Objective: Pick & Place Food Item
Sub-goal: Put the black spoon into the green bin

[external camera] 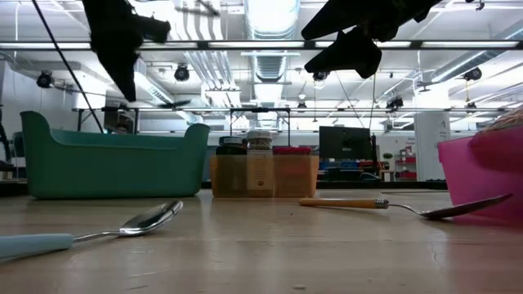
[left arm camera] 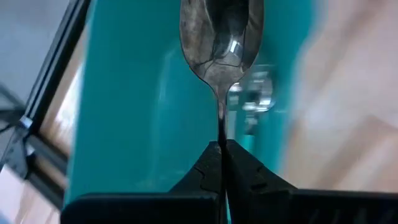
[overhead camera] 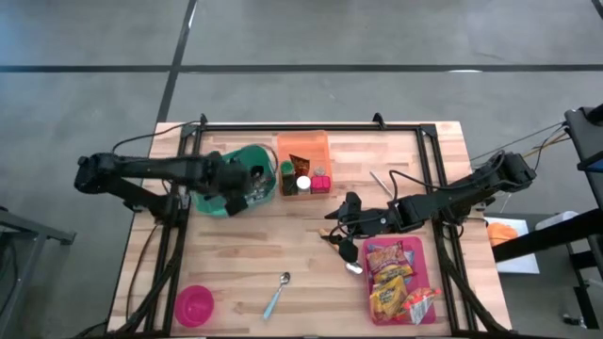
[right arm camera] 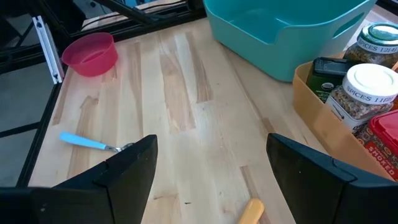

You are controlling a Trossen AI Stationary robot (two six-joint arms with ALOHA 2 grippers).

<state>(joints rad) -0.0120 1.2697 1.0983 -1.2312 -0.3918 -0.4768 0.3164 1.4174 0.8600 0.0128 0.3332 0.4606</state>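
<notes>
The left gripper (left arm camera: 222, 163), at centre-left of the high view, pinches a metal spoon (left arm camera: 221, 37) over the teal bin (overhead camera: 231, 188); the right gripper (overhead camera: 347, 217) hovers spread at centre; snack packets (overhead camera: 394, 278) sit in the pink tray (overhead camera: 429, 259) lower right, ungrasped; next, judging, it must descend onto one.

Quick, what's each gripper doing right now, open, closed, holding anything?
Left gripper: shut on a metal spoon, over the teal bin.
Right gripper: open, empty, above the table.
</notes>
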